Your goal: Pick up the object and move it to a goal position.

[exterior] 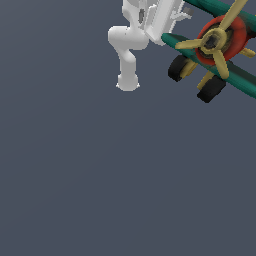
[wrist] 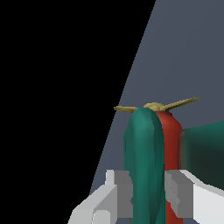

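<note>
The object is a toy biplane (exterior: 233,33) with teal wings, a red body, a yellow propeller and black wheels. It hangs high at the exterior view's right, off the grey floor, with its propeller facing that camera. My gripper (wrist: 148,197) is shut on the plane's teal wing (wrist: 143,157). One grey finger (wrist: 120,192) presses on each side of the wing. In the wrist view the red body (wrist: 171,131) and the yellow propeller (wrist: 154,105) lie beyond the fingers. In the exterior view the white hand (exterior: 167,17) sits behind the wing and one fingertip shows between the wings.
The plain grey floor (exterior: 100,175) fills the exterior view. The white arm's base (exterior: 127,82) stands on it at the back. In the wrist view the floor ends at a straight edge, with black beyond it (wrist: 52,87).
</note>
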You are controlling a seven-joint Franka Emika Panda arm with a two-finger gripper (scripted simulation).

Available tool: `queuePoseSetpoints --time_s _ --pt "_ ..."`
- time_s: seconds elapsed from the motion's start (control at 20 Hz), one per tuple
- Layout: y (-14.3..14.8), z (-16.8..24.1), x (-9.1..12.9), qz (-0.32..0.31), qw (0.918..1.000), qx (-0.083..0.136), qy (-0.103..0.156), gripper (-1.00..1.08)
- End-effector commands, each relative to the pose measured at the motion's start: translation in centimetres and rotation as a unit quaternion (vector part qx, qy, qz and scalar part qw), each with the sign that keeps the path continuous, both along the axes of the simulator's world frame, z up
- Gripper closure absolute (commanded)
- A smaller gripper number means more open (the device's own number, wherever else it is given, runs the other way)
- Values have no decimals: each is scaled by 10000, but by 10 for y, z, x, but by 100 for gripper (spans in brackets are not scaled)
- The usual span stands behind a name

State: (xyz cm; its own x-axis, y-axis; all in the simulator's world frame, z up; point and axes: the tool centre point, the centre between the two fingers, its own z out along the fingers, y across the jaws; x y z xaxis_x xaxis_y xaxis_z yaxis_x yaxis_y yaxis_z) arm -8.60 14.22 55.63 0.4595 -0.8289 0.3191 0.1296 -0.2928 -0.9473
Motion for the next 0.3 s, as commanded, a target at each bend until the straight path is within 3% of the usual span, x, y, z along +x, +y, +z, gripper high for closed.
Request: queuePoseSetpoints --time_s 0.0,0.25 --pt "3 11 0 1 10000 5 -35 108" --pt "4 14 0 7 10000 3 -28 108"
